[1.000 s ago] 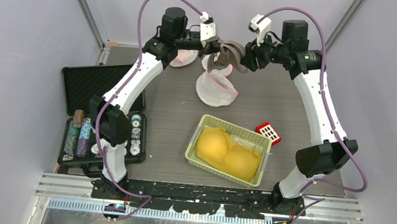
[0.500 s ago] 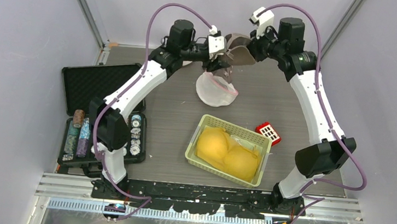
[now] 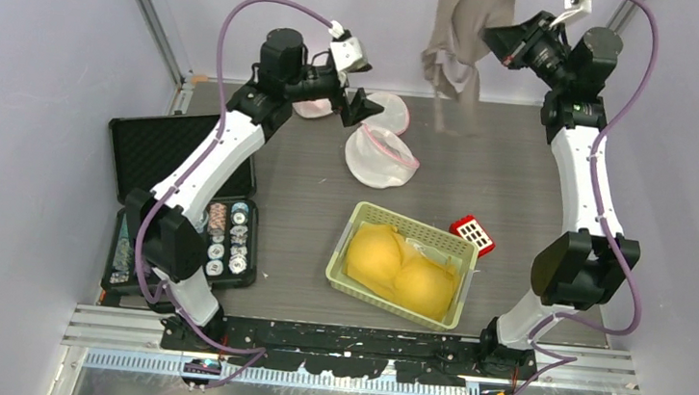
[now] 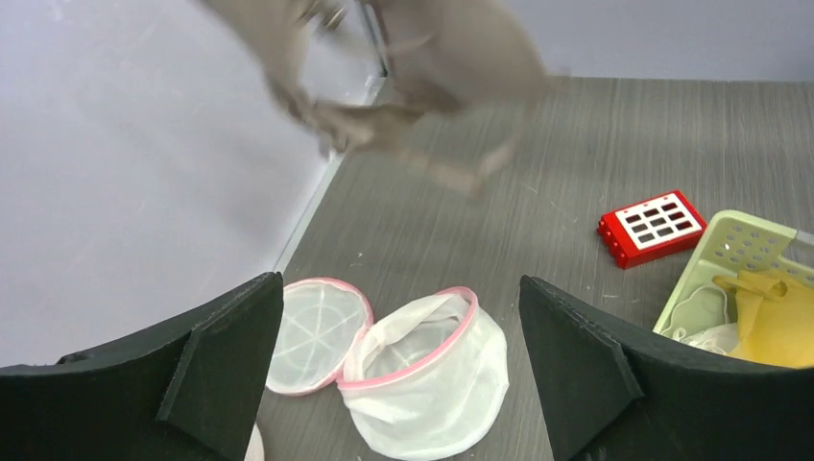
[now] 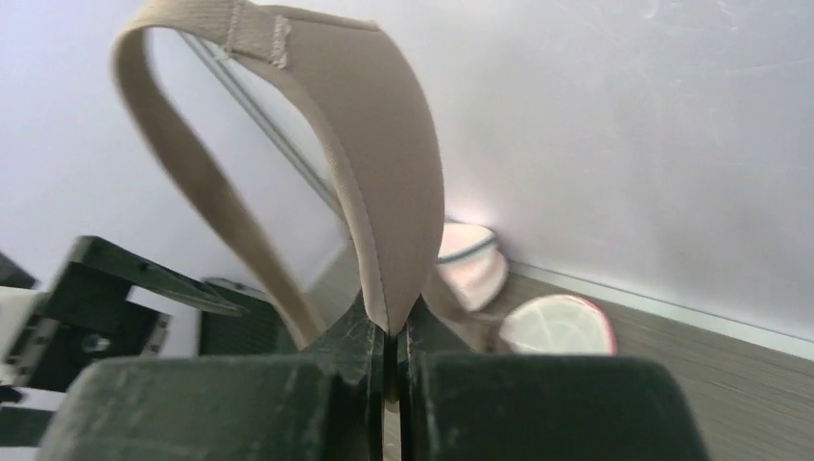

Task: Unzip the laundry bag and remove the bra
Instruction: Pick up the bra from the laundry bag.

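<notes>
Grey wood-grain tabletop (image 3: pixel 503 174), lilac walls all round. My right pincer (image 3: pixel 498 38) is up high near the back wall, clenched on the beige fabric bra (image 3: pixel 460 29). The bra dangles well clear of the table, its top cut off by the overhead view's edge. In my right wrist view 1 strap loops down behind my fingers, its end hidden. From my left wrist the bra is only a blur. My left pincer (image 3: pixel 358 107) is released, jaws spread wide, hanging near the white mesh laundry bag with the pink rim (image 3: pixel 379 157). The bag's mouth gapes, and its round flap (image 4: pixel 317 334) lies just beside it.
</notes>
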